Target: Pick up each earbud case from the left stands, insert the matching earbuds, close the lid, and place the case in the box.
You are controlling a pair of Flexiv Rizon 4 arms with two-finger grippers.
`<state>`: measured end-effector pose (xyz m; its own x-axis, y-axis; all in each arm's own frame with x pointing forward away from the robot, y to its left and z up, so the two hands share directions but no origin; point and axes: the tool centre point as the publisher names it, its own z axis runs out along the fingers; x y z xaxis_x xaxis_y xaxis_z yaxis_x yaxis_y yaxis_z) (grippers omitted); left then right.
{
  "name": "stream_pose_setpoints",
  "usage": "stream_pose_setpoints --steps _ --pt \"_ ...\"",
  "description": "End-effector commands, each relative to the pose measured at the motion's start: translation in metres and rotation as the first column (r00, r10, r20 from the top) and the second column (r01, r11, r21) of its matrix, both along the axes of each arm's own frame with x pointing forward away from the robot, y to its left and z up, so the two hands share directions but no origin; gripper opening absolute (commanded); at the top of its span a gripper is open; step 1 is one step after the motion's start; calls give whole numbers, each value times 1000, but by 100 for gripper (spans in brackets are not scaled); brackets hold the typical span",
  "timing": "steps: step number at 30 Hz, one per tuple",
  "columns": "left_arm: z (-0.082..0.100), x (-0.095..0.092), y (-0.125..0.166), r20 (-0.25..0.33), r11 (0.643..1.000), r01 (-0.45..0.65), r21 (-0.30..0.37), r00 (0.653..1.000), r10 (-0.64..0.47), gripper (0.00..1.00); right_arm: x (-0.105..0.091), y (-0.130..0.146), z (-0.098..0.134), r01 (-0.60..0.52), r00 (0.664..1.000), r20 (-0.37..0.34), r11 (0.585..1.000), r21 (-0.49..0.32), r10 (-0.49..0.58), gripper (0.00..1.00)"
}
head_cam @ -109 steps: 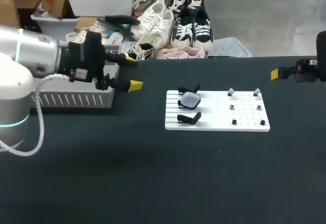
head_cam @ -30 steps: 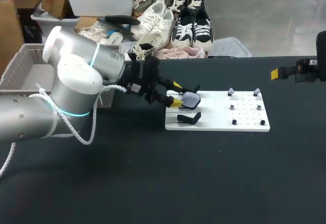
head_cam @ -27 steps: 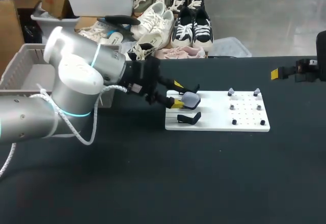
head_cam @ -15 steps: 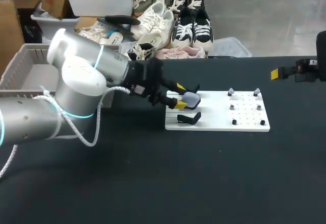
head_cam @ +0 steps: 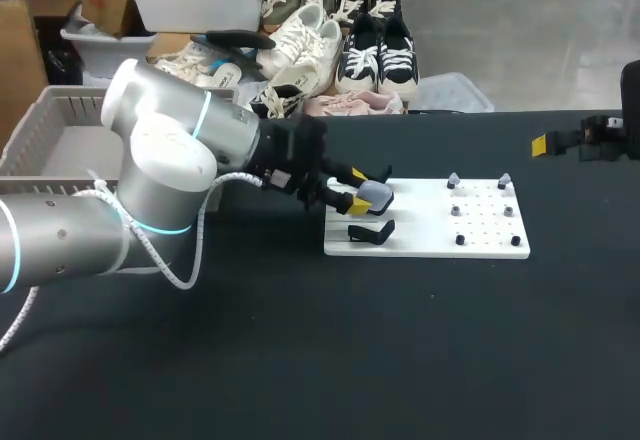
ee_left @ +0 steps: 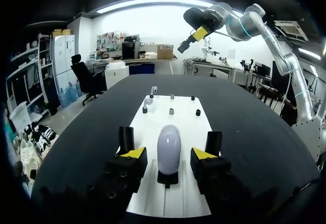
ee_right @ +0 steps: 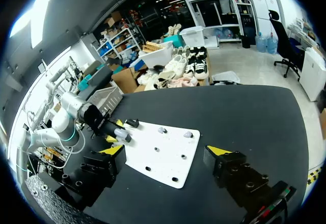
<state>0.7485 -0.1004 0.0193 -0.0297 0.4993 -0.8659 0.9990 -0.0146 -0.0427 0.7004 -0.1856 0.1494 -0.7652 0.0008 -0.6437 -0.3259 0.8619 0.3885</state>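
Fingers of my left gripper [ee_left: 168, 155] stand apart on either side of the earbud case [ee_left: 169, 147], a gap showing on each flank, so nothing is gripped yet. The case sits upright on the middle stand at the left end of the white board [head_cam: 430, 245], presenting its broad faces to my yellow tips, which I judge makes a clean pinch possible. Two earbuds [head_cam: 453, 180] wait on pegs along the board's far edge. My right gripper [ee_right: 167, 152] hangs off the board's right end, spread wide and empty.
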Motion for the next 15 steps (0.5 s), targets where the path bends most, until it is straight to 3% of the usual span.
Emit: stream_pose_setpoints --steps 1,10,11,13,15 --pt "-3 5 -3 -2 1000 4 5 1000 -4 55 1 -1 0 -2 1000 -1 1000 1 2 100" --pt "-7 5 -5 5 1000 1 8 1000 -1 36 1 -1 0 -2 1000 -1 1000 1 2 100" --pt "-7 5 -4 7 1000 1 7 1000 -1 31 1 -1 0 -2 1000 -1 1000 1 2 100" --pt "-5 5 -3 10 1000 0 4 1000 0 0 1 -1 0 -2 1000 -1 1000 1 2 100" --pt "-1 5 -2 11 1000 -5 -3 1000 5 0 1 -1 0 -2 1000 -1 1000 1 2 100"
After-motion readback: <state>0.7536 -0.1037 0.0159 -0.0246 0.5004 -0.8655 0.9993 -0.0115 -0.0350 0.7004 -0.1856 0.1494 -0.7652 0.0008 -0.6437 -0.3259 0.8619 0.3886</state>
